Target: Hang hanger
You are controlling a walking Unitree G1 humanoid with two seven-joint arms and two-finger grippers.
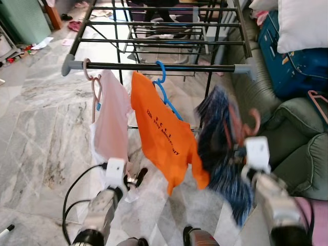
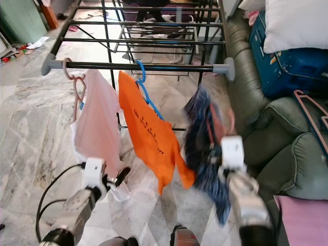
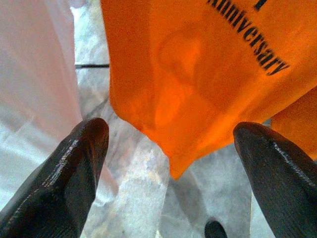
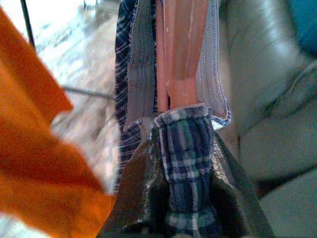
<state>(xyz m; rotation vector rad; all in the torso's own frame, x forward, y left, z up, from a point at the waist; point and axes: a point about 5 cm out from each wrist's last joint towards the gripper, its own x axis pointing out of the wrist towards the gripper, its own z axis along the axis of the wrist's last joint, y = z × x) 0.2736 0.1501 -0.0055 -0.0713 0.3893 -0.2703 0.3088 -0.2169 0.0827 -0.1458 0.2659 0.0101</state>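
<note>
A: Where's the hanger?

B: Salmon-pink hanger [image 1: 245, 129], w/ a blue plaid shirt [image 1: 221, 154] on it; held up by the right gripper [image 4: 185, 163], below the front bar of the drying rack [image 1: 159, 66] and toward the bar's right end; hook is under the bar, not on it; that whole bit is blurred in the head views.

A: Right gripper state?

B: Clamped tight; both black fingers [image 4: 143, 198] pinch a fold of plaid collar, pink hanger neck rising just past the tips; couch [image 1: 287, 133] close beside it on the right.

A: Left one?

B: Left gripper [image 3: 171, 163] wide apart, nothing in it; sits low, in front of the hanging clothes; wrist cam looks between the fingers at the bottom hem of the orange t-shirt [image 1: 164, 138], grey marble floor [image 1: 36, 128] behind; not touching the cloth as far as I can tell.

A: What's on the bar already?

B: Pale pink garment [image 1: 110, 123] on a pink hanger [image 1: 95, 92] near the left end; orange tee on a blue hanger [image 1: 163, 84] abt mid-bar, black print on it; the two hang side by side, hems near each other.

A: Anything else?

B: Blue suitcase [image 1: 292, 56] and white pillow [image 1: 302, 23] up on the couch; another pink hanger [image 1: 319, 102] lying on the couch arm.
</note>
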